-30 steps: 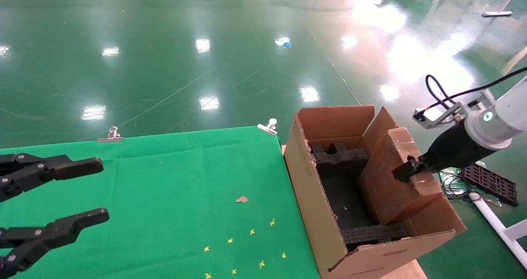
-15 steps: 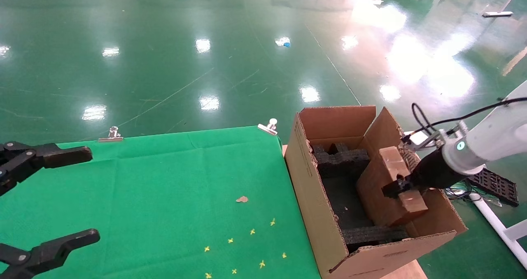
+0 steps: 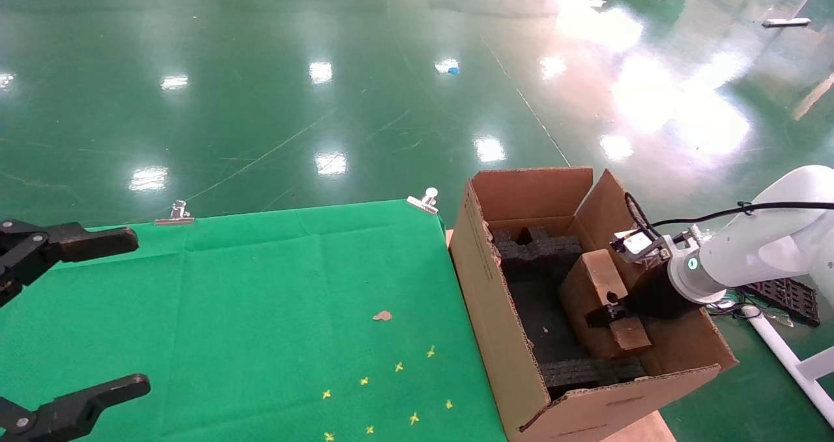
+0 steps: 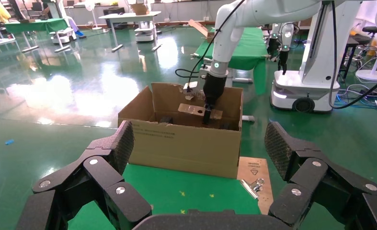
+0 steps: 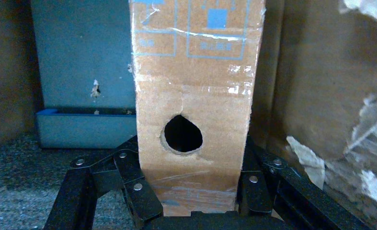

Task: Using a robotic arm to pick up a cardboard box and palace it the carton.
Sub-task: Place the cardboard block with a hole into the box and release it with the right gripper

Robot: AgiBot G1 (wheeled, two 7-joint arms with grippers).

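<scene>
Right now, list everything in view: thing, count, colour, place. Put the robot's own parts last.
carton: one, tan, open-topped, beside the table's right edge.
cardboard box: one, reddish-brown, standing on edge inside the carton, round hole in its narrow top edge.
foam blocks: black, at the carton's far and near ends; exact count unclear.
green cloth: one, covering the table.
metal clips: two, silver, on the cloth's far edge.
yellow marks: several, on the cloth's near part.
brown scrap: one, mid-cloth.
black grid panel: one, on the floor right of the carton.
right gripper: white arm, black jaws shut on the cardboard box, inside the carton.
left gripper: black, jaws open, over the cloth's left side.
</scene>
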